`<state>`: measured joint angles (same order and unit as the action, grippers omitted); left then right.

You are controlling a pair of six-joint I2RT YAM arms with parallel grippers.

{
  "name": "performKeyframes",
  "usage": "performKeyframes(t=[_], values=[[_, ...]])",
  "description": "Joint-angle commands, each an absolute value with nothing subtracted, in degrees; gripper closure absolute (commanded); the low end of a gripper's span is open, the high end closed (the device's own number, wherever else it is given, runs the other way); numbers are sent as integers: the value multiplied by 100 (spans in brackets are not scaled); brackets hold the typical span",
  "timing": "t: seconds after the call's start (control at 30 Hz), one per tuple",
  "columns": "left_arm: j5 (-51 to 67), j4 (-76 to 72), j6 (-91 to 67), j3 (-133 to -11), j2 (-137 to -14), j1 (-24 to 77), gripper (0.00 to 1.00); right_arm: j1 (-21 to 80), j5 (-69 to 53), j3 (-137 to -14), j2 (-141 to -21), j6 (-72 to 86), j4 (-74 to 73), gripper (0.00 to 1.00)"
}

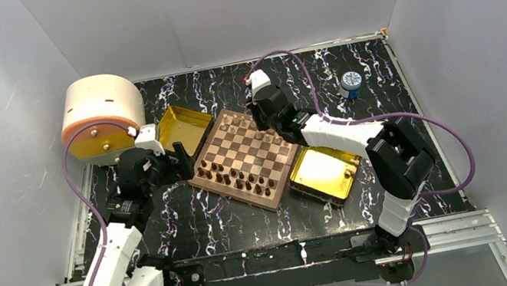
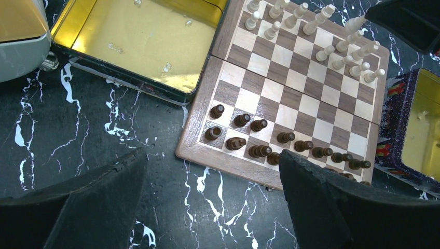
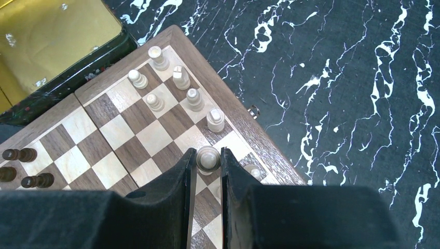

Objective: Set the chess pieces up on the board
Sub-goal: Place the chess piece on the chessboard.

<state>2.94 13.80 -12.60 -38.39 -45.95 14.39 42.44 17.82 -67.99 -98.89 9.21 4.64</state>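
Observation:
The board (image 1: 232, 195) lies at an angle mid-table. Dark pieces (image 1: 237, 177) stand in two rows along its near side and light pieces (image 1: 239, 123) along its far side. My right gripper (image 1: 261, 126) is over the far right part of the board. In the right wrist view it (image 3: 208, 155) is shut on a round-topped light piece (image 3: 208, 160) that it holds up above the board. My left gripper (image 2: 210, 158) is open and empty above the table, just off the board's near left rim (image 2: 228, 166), beside the dark pieces (image 2: 259, 150).
An open gold tray (image 1: 183, 123) lies at the board's left far corner and another (image 1: 321, 170) at its right. A cream and orange drum (image 1: 99, 114) stands at the far left. A small blue-and-white item (image 1: 351, 81) sits at the far right.

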Motion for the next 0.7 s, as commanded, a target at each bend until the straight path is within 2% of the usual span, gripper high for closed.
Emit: performKeyframes(t=[0.0, 0.67], values=[[237, 1380, -1174, -3868, -4487, 1484, 6, 4225, 1593, -7021, -9692, 907, 749, 85], [290, 1341, -1169, -3841, -4553, 1485, 6, 4051, 1767, -6952, -9932, 716, 924, 85]])
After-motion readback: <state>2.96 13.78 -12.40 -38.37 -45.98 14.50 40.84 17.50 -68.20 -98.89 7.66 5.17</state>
